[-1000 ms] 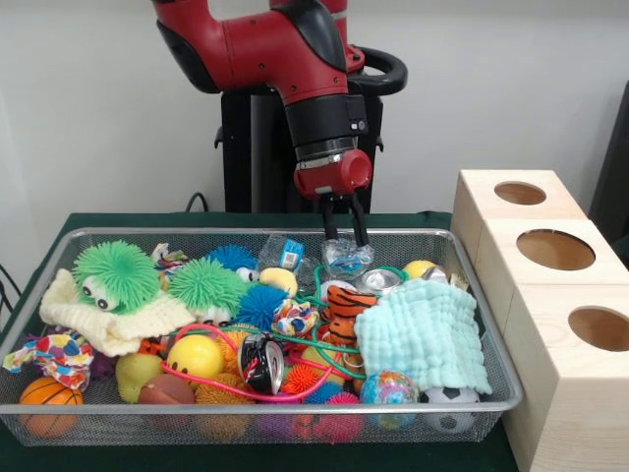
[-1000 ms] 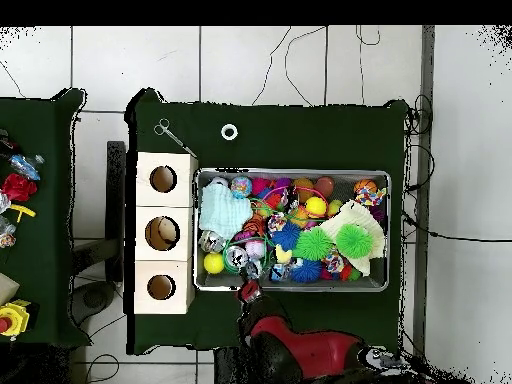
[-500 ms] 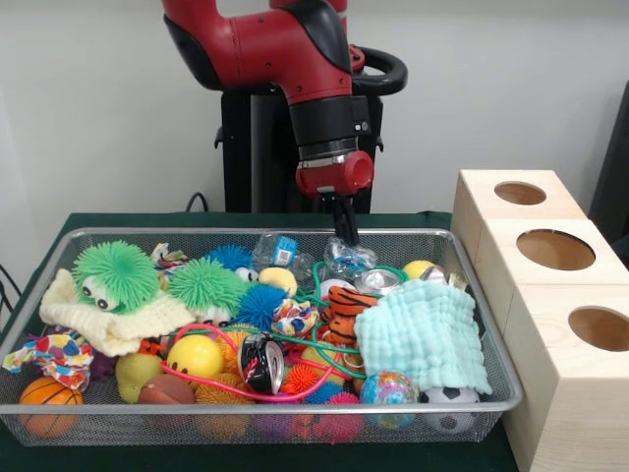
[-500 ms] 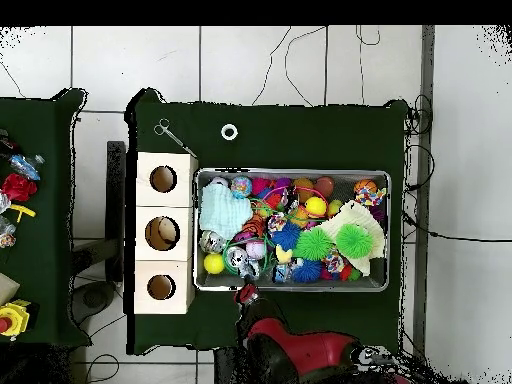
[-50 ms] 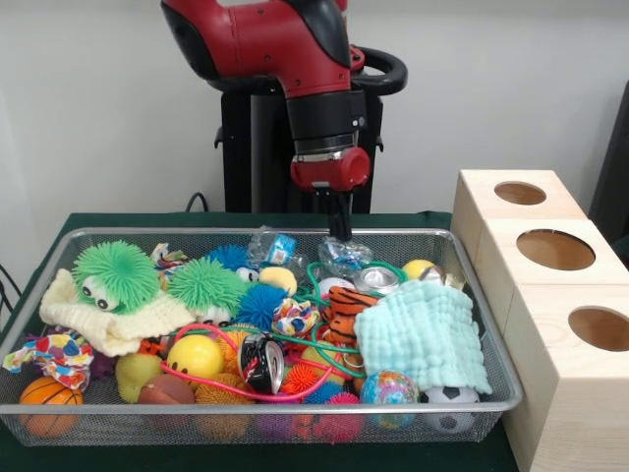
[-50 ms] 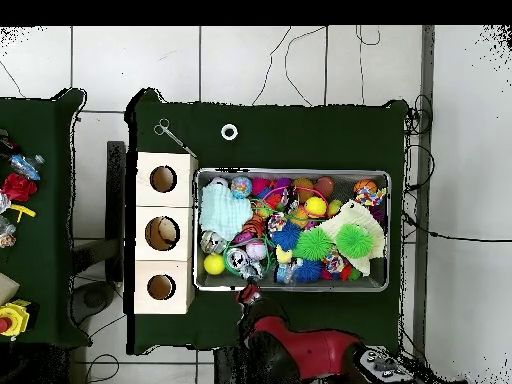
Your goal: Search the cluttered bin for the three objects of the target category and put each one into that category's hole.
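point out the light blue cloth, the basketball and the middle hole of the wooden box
light blue cloth [image 5: 423, 334], front view, middle of the folded fabric
basketball [image 5: 47, 393], front view, its orange top
middle hole [image 5: 555, 249], front view, dark centre of the opening

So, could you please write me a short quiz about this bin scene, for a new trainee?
1. True or false: the light blue cloth lies at the end of the wire bin that is beside the wooden boxes.
2. How many round holes do the box tops show? A) two B) three C) four
3. Fill in the gap: the green spiky toy with eyes rests on a pale ___ knitted cloth.

Key: 1 true; 2 B; 3 yellow.
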